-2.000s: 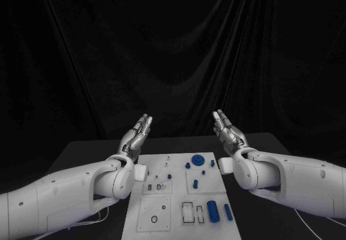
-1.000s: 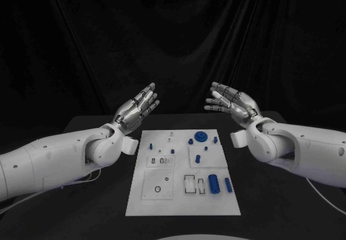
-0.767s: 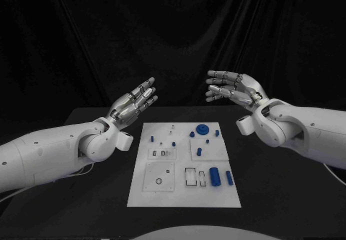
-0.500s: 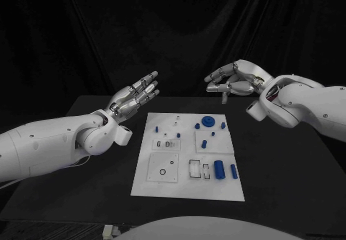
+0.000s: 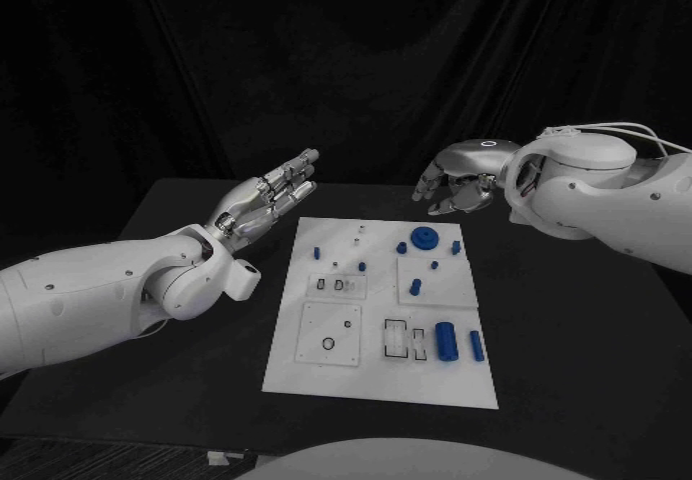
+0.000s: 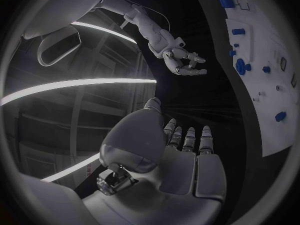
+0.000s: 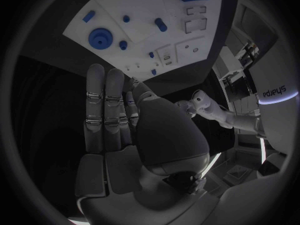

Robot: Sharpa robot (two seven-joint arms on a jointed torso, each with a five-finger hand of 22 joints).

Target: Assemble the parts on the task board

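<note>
One task board (image 5: 378, 372) on the desk (image 5: 577, 340); roughly ten small blue parts (image 5: 446, 341); two hands.

Black table (image 5: 577, 330), matte, set before a dark curtain. Lying flat on its middle: white task board (image 5: 325, 375), long side running away from the robot, far edge near the back of the table. Resting on the board: a blue gear-like disc (image 5: 423, 238) near the far end, several small blue pegs (image 5: 415, 286) around the middle, a larger blue cylinder (image 5: 446, 341) and a slimmer blue pin (image 5: 476, 346) side by side toward the near right corner, a small dark ring (image 5: 329, 344) on the near left panel.
</note>
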